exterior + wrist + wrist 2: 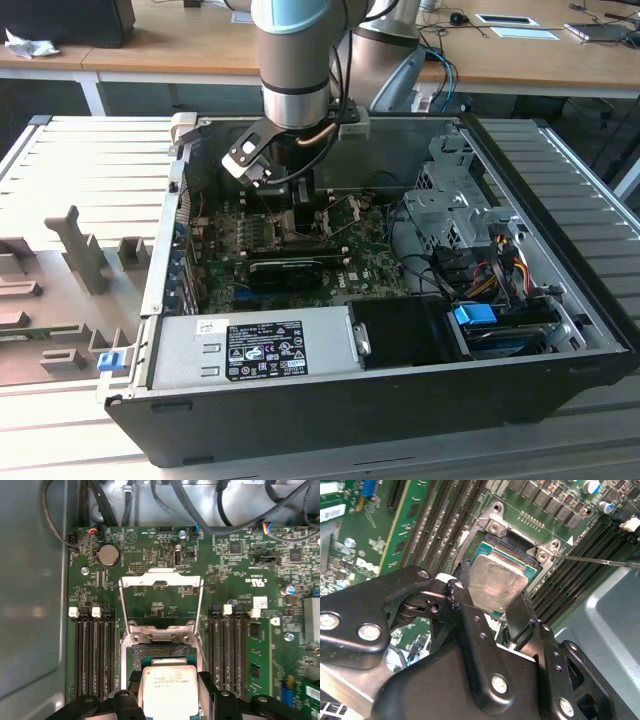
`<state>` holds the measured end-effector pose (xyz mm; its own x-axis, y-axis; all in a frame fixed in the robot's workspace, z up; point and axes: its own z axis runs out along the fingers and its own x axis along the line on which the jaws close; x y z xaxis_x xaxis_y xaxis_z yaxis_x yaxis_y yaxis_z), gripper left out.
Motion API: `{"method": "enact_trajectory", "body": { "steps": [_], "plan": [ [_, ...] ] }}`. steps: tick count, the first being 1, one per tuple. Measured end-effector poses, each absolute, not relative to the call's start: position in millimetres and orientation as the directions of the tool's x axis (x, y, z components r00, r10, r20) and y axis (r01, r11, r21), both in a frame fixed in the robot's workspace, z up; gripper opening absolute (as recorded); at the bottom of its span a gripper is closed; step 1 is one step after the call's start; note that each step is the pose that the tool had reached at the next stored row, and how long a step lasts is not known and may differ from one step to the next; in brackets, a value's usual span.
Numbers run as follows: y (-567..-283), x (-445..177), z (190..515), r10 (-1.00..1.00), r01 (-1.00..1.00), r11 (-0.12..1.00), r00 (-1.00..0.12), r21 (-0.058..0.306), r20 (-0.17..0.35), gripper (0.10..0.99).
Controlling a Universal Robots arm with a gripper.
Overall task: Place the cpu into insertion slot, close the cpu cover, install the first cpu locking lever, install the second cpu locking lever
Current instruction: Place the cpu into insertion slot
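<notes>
Open PC case (300,420) | tool (491,592) clamps cpu (169,685), metal top up, above insertion slot (510,552) | cpu cover (135,580) hinged open

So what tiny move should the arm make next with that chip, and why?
Probably ease the small silver-grey square chip straight down: the black fingers grip it just above the silver-rimmed square socket, whose thin silver frame cover lies flipped open.

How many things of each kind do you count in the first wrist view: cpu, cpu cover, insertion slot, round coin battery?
cpu: 1
cpu cover: 1
insertion slot: 1
coin battery: 1
Total: 4
</notes>
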<state>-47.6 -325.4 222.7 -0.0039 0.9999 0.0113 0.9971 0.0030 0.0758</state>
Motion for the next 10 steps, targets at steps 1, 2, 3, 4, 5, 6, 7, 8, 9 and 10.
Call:
{"method": "enact_trajectory", "body": {
  "steps": [1,2,3,4,5,6,7,8,9,10],
  "plan": [
    [-324.6,-47.6,221.7,1.000,0.997,-0.001,0.000,0.076,0.011,0.529],
    [-324.2,-47.6,220.7,1.000,0.997,-0.004,0.003,0.076,0.012,0.529],
    [-323.8,-47.5,218.5,1.000,0.997,-0.006,0.005,0.076,0.011,0.529],
    [-323.6,-47.6,216.5,1.000,0.997,-0.008,0.007,0.076,0.011,0.529],
    [-323.4,-47.5,215.5,1.000,0.997,-0.008,0.007,0.076,0.011,0.529],
    [-323.3,-47.6,215.1,1.000,0.997,-0.008,0.008,0.076,0.011,0.529],
    [-323.1,-47.6,214.7,1.000,0.997,-0.009,0.008,0.076,0.011,0.529],
    [-322.9,-47.5,214.2,1.000,0.997,-0.009,0.008,0.076,0.011,0.529],
    [-322.7,-47.1,213.4,1.000,0.997,-0.011,0.010,0.076,0.011,0.529],
    [-322.1,-46.7,212.2,1.000,0.997,-0.020,0.020,0.075,0.011,0.529]
  ]
}}
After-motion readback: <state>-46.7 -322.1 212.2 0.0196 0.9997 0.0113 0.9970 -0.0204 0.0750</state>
